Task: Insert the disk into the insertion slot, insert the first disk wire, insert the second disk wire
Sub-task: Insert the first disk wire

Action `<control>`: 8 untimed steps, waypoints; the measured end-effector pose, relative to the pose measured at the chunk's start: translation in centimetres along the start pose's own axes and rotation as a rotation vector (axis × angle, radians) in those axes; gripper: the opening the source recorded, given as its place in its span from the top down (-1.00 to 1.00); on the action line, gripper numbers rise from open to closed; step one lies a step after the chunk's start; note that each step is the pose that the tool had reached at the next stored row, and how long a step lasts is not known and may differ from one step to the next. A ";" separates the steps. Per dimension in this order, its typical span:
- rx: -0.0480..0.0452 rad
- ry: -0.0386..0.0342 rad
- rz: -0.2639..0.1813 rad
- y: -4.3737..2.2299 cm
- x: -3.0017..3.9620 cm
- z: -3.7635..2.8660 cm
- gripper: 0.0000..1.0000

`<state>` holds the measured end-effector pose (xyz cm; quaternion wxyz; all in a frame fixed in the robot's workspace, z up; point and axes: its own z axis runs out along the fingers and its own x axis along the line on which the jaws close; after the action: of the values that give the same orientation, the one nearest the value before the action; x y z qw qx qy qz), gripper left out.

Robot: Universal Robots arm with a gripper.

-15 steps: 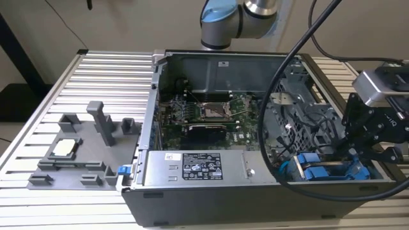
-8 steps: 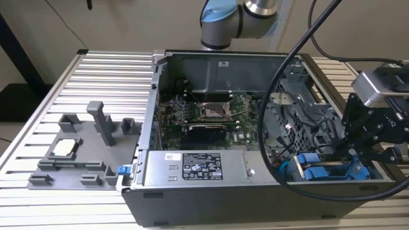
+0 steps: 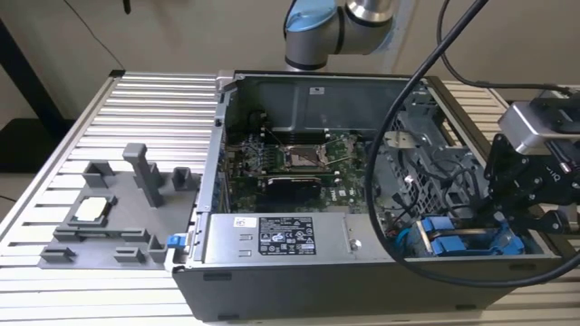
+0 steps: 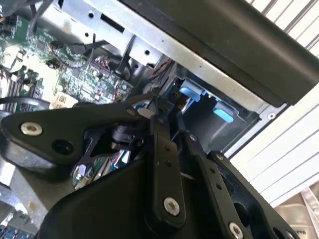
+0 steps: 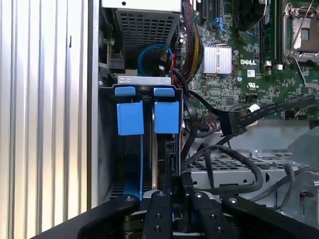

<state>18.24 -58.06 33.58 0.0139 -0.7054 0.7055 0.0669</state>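
Exterior view first: the open computer case (image 3: 208,292) lies on a slatted table (image 3: 154,102), and the gripper (image 3: 501,224) hangs over the case's corner at the exterior view's right, just above two blue tabs (image 3: 442,239). A thick black cable (image 3: 399,204) loops across the front of that corner and covers part of the bay. The arm's dark body hides the fingertips, so the grip is hard to read from here.

In the first wrist view the gripper (image 5: 178,181) is seen with its fingers (image 5: 158,209) drawn together over the insertion slot (image 5: 107,149). I cannot tell whether anything thin is pinched between them. The disk (image 5: 168,149) appears to stand edge-on inside the slot beneath one blue tab. It shows as a narrow dark edge with a blue strip beside it, and its label is not readable. Black wires (image 5: 239,117) run from the motherboard (image 5: 224,74) toward the bay, and their ends are lost behind the linkage.

In the second wrist view the gripper (image 4: 158,113) blocks most of the slot.
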 end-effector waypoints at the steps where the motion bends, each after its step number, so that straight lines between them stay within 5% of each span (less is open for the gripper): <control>1: 0.0001 -0.0003 0.000 0.00 0.00 -0.03 0.62; 8: 0.0004 0.0003 0.000 -0.07 0.06 0.31 0.62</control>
<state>18.29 -58.09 33.26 0.0139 -0.7055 0.7054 0.0667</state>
